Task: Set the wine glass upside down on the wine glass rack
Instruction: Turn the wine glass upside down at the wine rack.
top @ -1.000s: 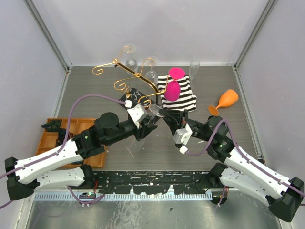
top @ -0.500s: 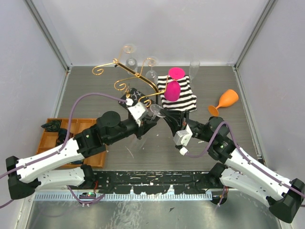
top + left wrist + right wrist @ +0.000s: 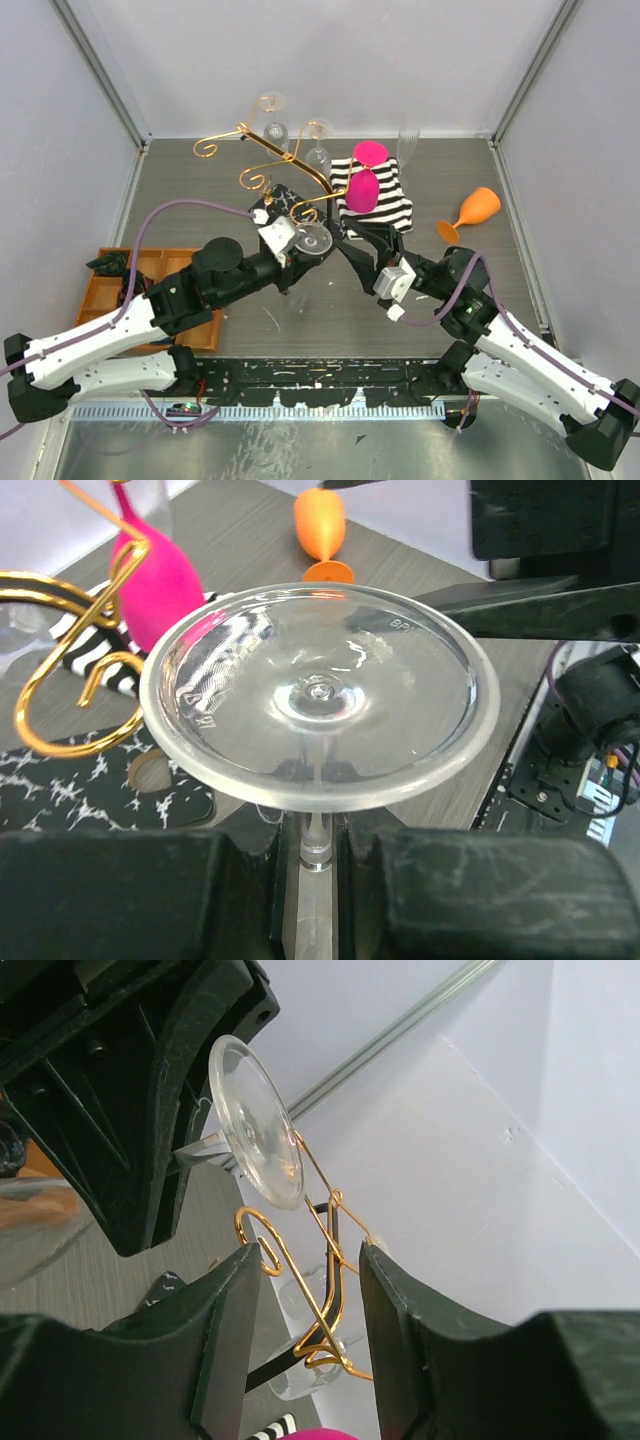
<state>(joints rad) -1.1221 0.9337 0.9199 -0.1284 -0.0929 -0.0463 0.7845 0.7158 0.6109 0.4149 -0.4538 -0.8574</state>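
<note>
Left arm has shifted a little to the left over the last second, taking the glass (image 3: 318, 695) with it. The right arm has barely moved, but its gripper has opened.

So right now the left arm reaches across well above the table (image 3: 200, 190) from the near-left, elbow bent, forearm angled toward the far right. The left gripper (image 3: 318, 880) is clamped on the glass's stem, one finger on either side, just under the foot. The foot is the round clear disc facing up and a bit tilted, with the bowl end down on the near side of the fingers, so it's more or less upside down.

The glass is in the air just in front of the black marbled base of the rack (image 3: 288, 200), right beside the lowest gold hook, and not hung on anything. From the right wrist view the foot's rim lines up with one of the gold wires, but I can't tell if they touch.

The right arm comes in from the near-right, forearm pointing to the far left. The right gripper (image 3: 308, 1260) has its fingers spread with nothing between them. It's aimed at the rack and sits just right of the glass.

Behind it a pink glass (image 3: 362, 190) hangs from the rack above the striped cloth (image 3: 392, 208). An orange glass (image 3: 478, 208) lies on its side further right.
</note>
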